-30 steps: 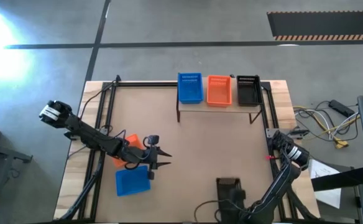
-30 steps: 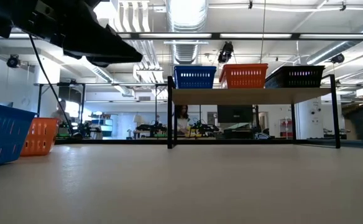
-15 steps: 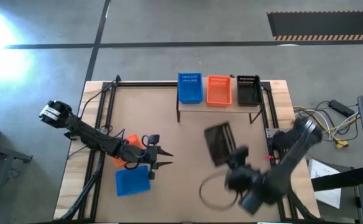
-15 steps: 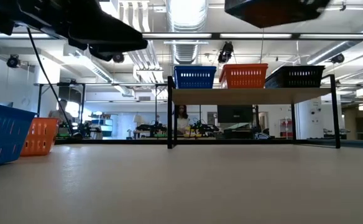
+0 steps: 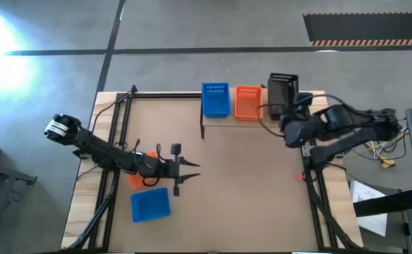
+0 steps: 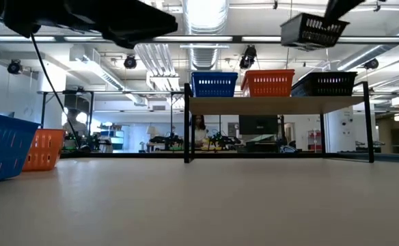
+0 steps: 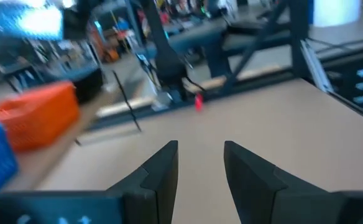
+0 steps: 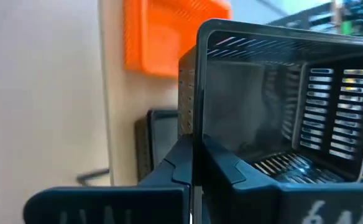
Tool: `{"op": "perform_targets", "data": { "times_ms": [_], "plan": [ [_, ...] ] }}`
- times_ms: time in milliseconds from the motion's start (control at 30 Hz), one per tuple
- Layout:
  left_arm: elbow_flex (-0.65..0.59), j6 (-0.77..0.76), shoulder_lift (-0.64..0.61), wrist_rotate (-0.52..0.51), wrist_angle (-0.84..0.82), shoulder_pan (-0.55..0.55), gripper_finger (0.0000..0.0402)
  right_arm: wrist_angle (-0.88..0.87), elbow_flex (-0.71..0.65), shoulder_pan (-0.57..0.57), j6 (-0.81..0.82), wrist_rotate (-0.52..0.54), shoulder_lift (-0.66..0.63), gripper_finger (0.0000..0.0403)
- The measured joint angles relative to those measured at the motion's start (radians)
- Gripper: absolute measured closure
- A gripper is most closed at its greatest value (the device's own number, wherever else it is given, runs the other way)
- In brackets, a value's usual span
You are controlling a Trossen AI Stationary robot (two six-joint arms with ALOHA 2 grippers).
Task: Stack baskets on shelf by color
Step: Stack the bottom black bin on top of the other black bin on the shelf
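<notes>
The shelf [image 6: 274,104] stands at the table's far edge and carries a blue basket [image 5: 215,99], an orange basket [image 5: 247,102] and a black basket [image 6: 324,83], each resting on its bottom. My right gripper [image 8: 194,149] is shut on a second black basket [image 5: 282,88], held in the air above the black one on the shelf. My left gripper [image 5: 188,173] is open over the table's left half and touches nothing. Beside it an orange basket [image 5: 137,171] and a blue basket [image 5: 151,204] sit on the table. My right gripper pinches one side wall of the black basket at its rim [image 8: 197,93], one finger inside the basket and one outside. The basket is lifted clear, slightly tilted [image 6: 313,29], above the shelf's black basket [image 8: 160,143].
A dark metal frame [image 5: 118,120] runs along the table's left and right sides. Cables [image 5: 375,141] lie off the table's right edge. The middle of the tabletop [image 5: 241,183] is bare wood. The room behind holds racks and lights.
My right arm has swung from the table's near edge up and toward the far right, carrying the black basket from low over the near side to above the shelf's right end. My left gripper has shifted slightly toward the right.
</notes>
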Motion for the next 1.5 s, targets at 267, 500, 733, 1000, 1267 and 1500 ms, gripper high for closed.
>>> {"op": "perform_targets", "data": {
  "times_ms": [267, 500, 733, 1000, 1267, 1500],
  "plan": [
    [0.010, 0.110, 0.000, 0.000, 0.175, 0.120, 0.0288, 0.118, -0.129, -0.174, -0.337, -0.125, -0.109, 0.0394],
    [0.025, 0.111, 0.000, -0.008, 0.188, 0.186, 0.0288, 0.126, -0.203, -0.291, -0.401, -0.128, -0.129, 0.0394],
    [0.016, 0.145, 0.000, -0.001, 0.177, 0.187, 0.0288, 0.132, -0.205, -0.353, -0.372, -0.213, -0.130, 0.0394],
    [0.011, 0.144, 0.000, 0.000, 0.177, 0.186, 0.0288, 0.166, -0.205, -0.359, -0.358, -0.213, -0.127, 0.0394],
    [0.011, 0.135, 0.000, 0.000, 0.174, 0.176, 0.0288, 0.156, -0.208, -0.359, -0.340, -0.222, -0.122, 0.0394],
    [0.010, 0.132, 0.000, 0.000, 0.174, 0.155, 0.0288, 0.157, -0.256, -0.359, -0.368, -0.222, -0.123, 0.0394]
  ]
}}
